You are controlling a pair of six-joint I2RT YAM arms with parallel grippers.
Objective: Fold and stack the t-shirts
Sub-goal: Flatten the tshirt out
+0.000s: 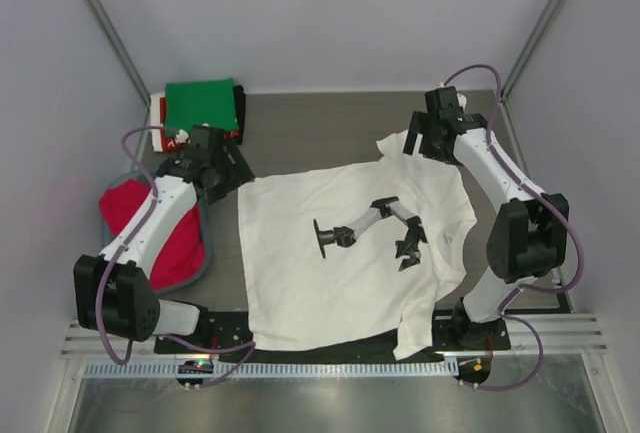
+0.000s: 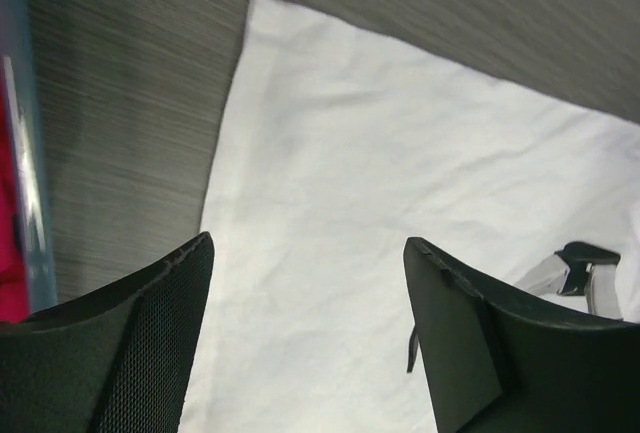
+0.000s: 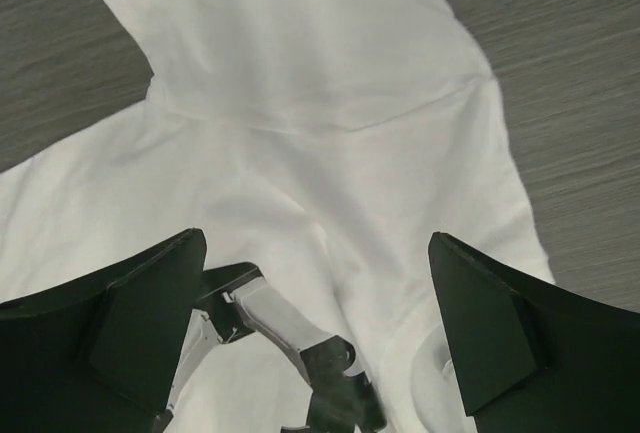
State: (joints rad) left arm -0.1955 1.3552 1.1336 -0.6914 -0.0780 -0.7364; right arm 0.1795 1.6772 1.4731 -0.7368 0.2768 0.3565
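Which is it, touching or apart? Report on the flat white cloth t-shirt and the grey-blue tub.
Apart. The top external view shows a strip of dark table between the white t-shirt and the grey-blue tub; the left wrist view shows it too.

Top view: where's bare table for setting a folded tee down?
Best patch: the far strip of table, bordered by the green-topped stack, the white t-shirt and the right end effector. A narrow gap runs between tub and white t-shirt. Left and near edges are crowded by arms.
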